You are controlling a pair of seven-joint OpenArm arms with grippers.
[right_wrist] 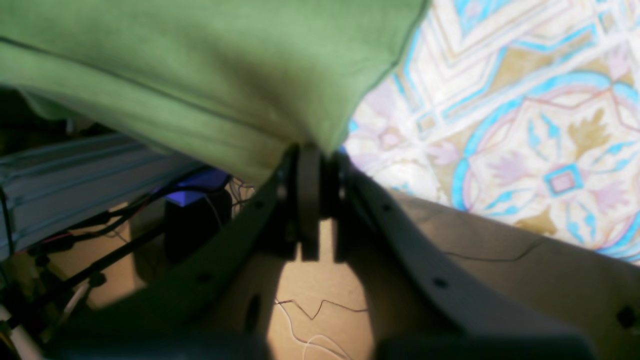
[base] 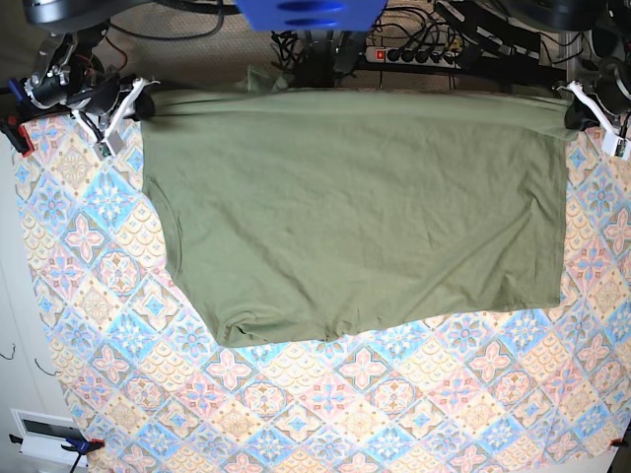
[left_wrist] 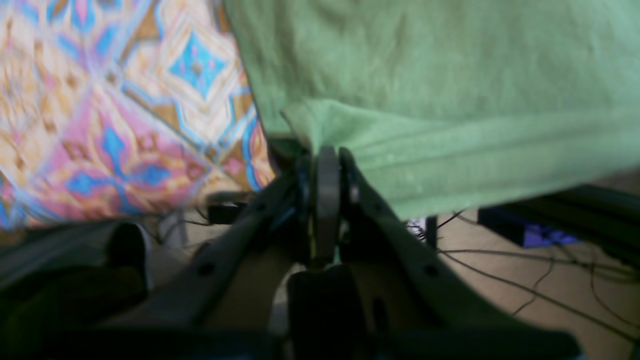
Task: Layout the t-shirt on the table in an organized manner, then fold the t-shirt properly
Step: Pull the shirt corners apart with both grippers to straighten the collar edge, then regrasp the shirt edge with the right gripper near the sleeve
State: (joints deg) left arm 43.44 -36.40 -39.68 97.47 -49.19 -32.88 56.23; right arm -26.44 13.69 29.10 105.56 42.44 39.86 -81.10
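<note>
Both claws are clamped on the t-shirt [base: 355, 207]: left gripper [left_wrist: 325, 155] and right gripper [right_wrist: 310, 150] each pinch 1 far corner, stretching it over the table [base: 296, 414].

Behind my table's far edge

I see a white power strip [base: 419, 54] among dark cables [base: 463, 30]; thin wires [left_wrist: 525, 280] trail over the floor [right_wrist: 310, 295].

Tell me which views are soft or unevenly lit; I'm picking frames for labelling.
Left wrist view: blurred throughout, the left gripper dark against the t-shirt. Right wrist view: also soft, the table cloth washed out and the right gripper in shadow. Base view: sharp and evenly lit, shirt creases readable.
</note>
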